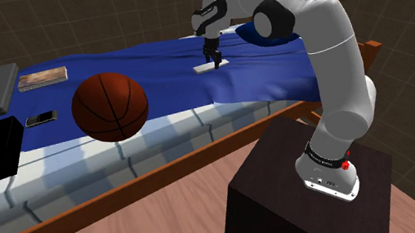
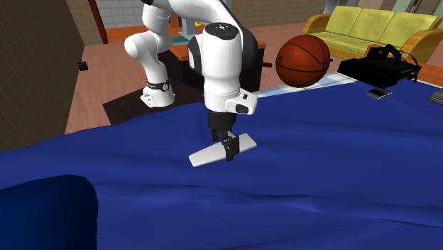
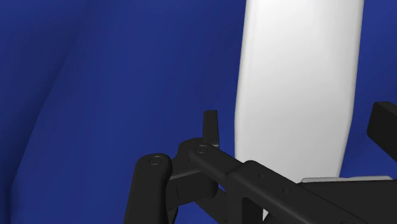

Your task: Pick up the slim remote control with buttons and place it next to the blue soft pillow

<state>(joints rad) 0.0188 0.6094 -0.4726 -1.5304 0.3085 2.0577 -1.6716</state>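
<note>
On blue bed (image 2: 334, 170) | 1 white remote (image 3: 299, 95) | hand (image 2: 228, 154) spread astride it, not gripping | 1 basketball (image 1: 110, 106)

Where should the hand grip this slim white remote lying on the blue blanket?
Across its narrow width, near the middle, coming straight down from above. The white remote lies on the blue blanket, long and thin, so only its two long edges offer opposing faces. The hand has its open fingers astride them.

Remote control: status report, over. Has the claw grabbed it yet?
Gripper open, fingers straddling the white remote control, not clamped. Remote lies on blue bedspread. Path to blue pillow clear; basketball far aside.
</note>
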